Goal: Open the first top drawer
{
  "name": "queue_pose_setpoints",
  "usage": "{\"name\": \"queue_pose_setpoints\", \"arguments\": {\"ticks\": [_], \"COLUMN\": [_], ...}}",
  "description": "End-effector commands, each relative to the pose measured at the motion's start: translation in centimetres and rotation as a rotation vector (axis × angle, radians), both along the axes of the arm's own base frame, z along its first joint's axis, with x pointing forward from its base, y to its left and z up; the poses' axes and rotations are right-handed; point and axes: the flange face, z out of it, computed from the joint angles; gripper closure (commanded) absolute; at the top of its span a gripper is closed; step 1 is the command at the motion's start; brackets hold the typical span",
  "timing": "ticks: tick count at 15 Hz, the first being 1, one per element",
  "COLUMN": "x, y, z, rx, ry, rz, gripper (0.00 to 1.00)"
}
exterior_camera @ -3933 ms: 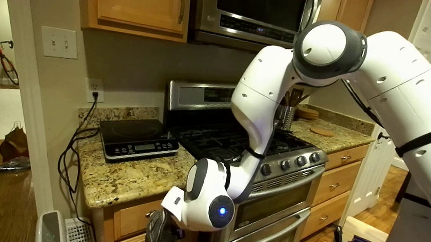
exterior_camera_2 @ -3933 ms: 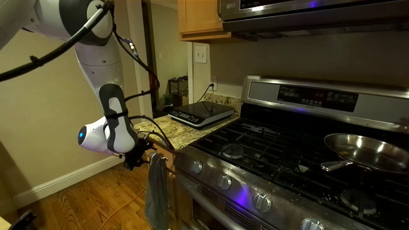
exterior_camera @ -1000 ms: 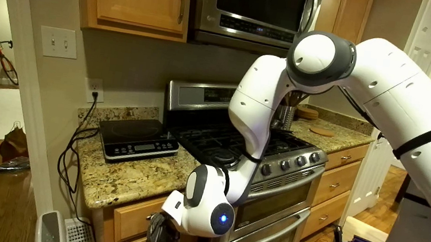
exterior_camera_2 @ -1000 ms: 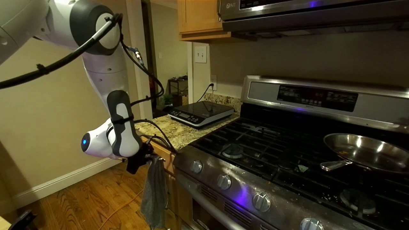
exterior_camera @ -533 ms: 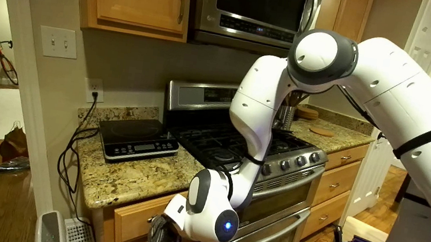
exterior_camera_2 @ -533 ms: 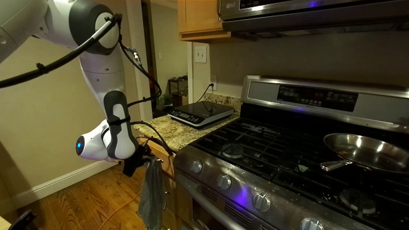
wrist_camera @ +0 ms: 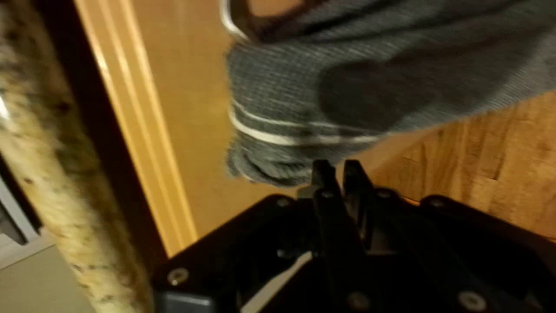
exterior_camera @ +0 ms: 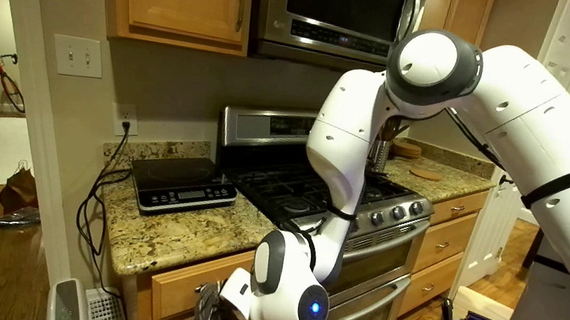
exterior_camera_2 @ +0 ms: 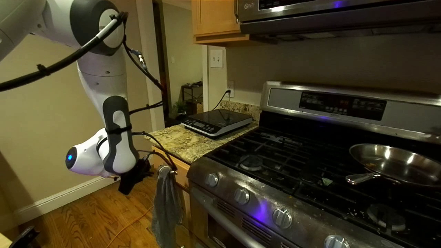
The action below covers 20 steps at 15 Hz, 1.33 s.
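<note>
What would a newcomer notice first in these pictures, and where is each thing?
Probably the white, dark-jointed robot arm, bent across the right of an exterior view. In the wrist view, the white-striped grey cloth towel stands out, hanging from the curved metal handle of the honey-coloured wooden drawer, with the black two-fingered gripper near it. In an exterior view, a shiny round steel frying pan sits on the black gas stovetop.

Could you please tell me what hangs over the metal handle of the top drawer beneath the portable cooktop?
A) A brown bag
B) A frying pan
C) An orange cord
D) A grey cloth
D: in the wrist view the grey cloth is draped over the metal handle, and both exterior views show it hanging at the front of the top drawer.
</note>
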Motion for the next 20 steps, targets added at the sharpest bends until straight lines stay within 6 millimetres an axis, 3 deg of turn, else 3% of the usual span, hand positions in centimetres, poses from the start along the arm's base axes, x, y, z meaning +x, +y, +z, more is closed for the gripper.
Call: {"name": "queue_pose_setpoints", "arguments": {"ticks": [1,3,5,6,9,18,20], "x": [-1.5,-2.9,-2.8,-2.8,-2.3,1.9,2.7], "y": [0.9,1.6,1.5,1.5,1.1,-1.7,-2.1], "z": [-0.5,-1.1,-1.1,-1.0,-0.5,0.2,0.3], "rx": [0.011,0.017,0.017,0.003,-0.015,-0.088,-0.099], "ry": [0.026,0.048,0.048,0.043,0.031,-0.012,-0.016], "rz": [0.016,0.031,0.029,0.033,0.044,0.037,0.042], "gripper": [0.92,0.92,0.94,0.69,0.60,0.03,0.00]}}
